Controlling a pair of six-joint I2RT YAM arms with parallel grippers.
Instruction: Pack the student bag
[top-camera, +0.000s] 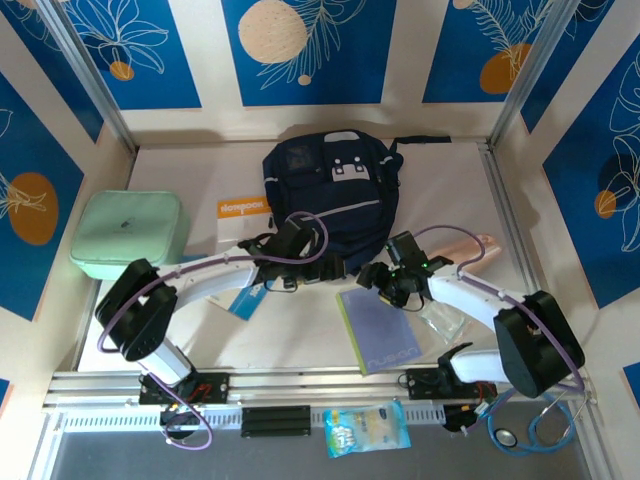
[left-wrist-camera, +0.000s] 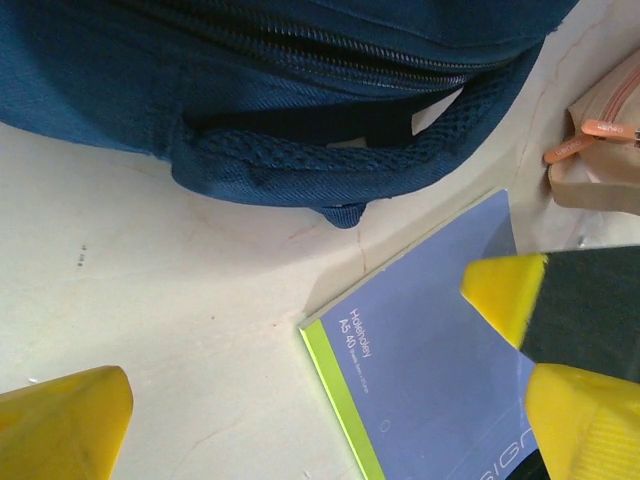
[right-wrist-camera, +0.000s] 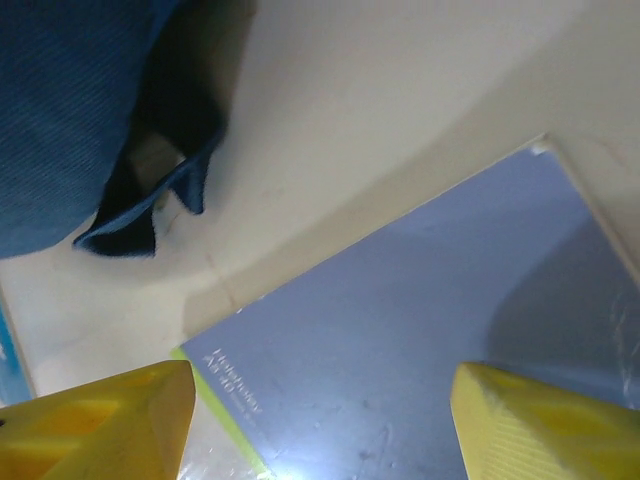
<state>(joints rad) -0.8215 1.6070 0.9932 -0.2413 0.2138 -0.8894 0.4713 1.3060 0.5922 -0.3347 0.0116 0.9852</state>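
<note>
The student bag (top-camera: 330, 185), a dark navy backpack with a grey-white patch, lies at the back middle of the table; its zipped lower edge (left-wrist-camera: 300, 90) fills the top of the left wrist view. A lilac notebook (top-camera: 383, 330) with a lime spine lies flat in front of it. My left gripper (top-camera: 340, 268) hovers open over the notebook's corner (left-wrist-camera: 440, 380), nothing between its yellow fingers (left-wrist-camera: 65, 420). My right gripper (top-camera: 378, 283) is open just above the notebook cover (right-wrist-camera: 400, 330), holding nothing, with the bag's edge (right-wrist-camera: 70, 110) at upper left.
A mint green case (top-camera: 130, 232) sits at the left, with an orange-and-white booklet (top-camera: 243, 215) beside the bag. A pink pencil pouch (left-wrist-camera: 610, 150) lies right of the bag. A clear plastic item (top-camera: 445, 320) rests under the right arm. A snack packet (top-camera: 367, 430) lies on the front rail.
</note>
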